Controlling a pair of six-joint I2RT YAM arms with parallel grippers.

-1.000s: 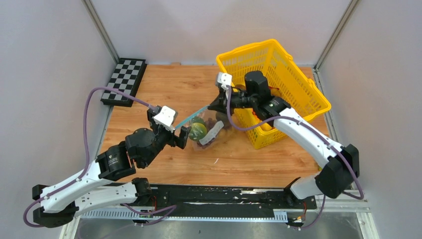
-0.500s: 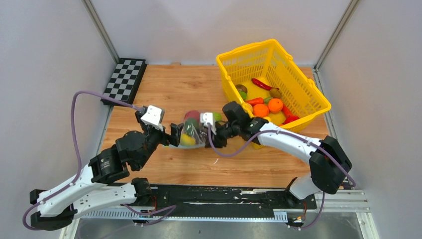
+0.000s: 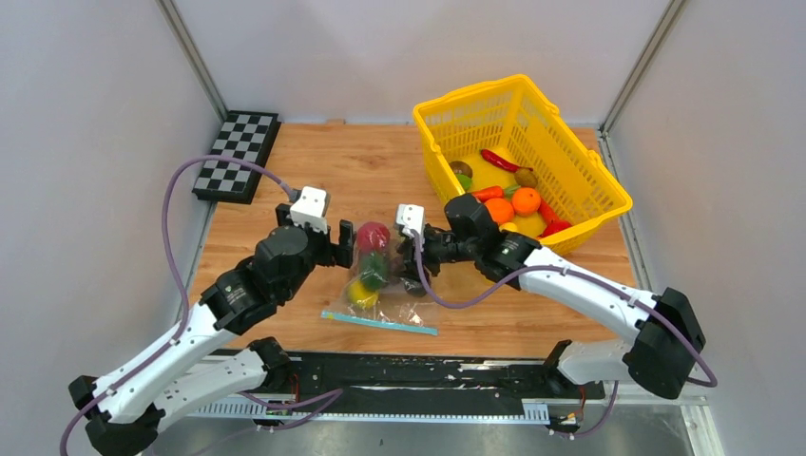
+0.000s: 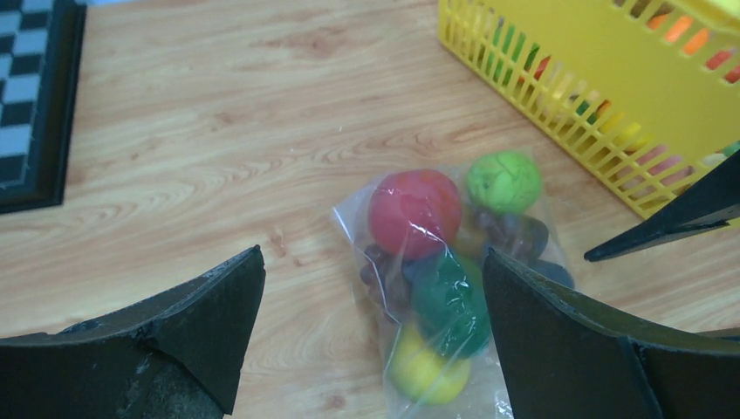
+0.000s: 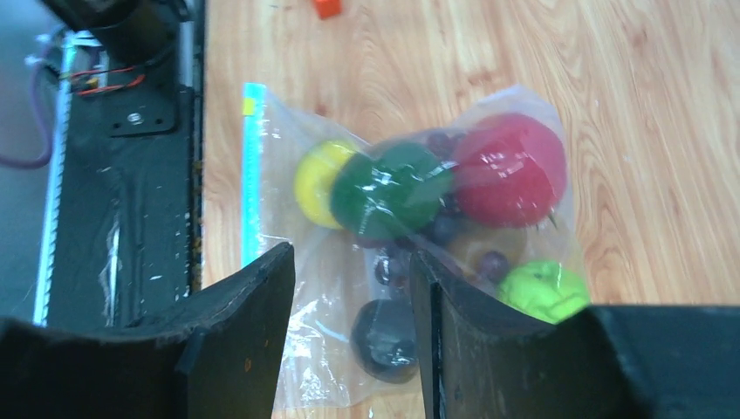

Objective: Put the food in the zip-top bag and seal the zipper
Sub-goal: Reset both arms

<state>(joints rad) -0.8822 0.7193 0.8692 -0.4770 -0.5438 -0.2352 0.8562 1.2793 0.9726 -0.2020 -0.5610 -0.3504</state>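
Left tool (image 3: pixel 345 251) and right tool (image 3: pixel 410 258) flank the zip-top bag (image 3: pixel 376 283), jaws apart.

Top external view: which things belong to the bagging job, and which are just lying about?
Job: zip-top bag, zipper, food inside the bag.
Lying about: checkerboard, yellow basket, food in the basket.

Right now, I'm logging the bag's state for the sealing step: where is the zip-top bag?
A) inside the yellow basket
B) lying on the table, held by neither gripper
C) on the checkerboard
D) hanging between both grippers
B: the zip-top bag lies flat on the table with its zipper toward the arm bases, and the left gripper and right gripper are both open, gripping nothing.
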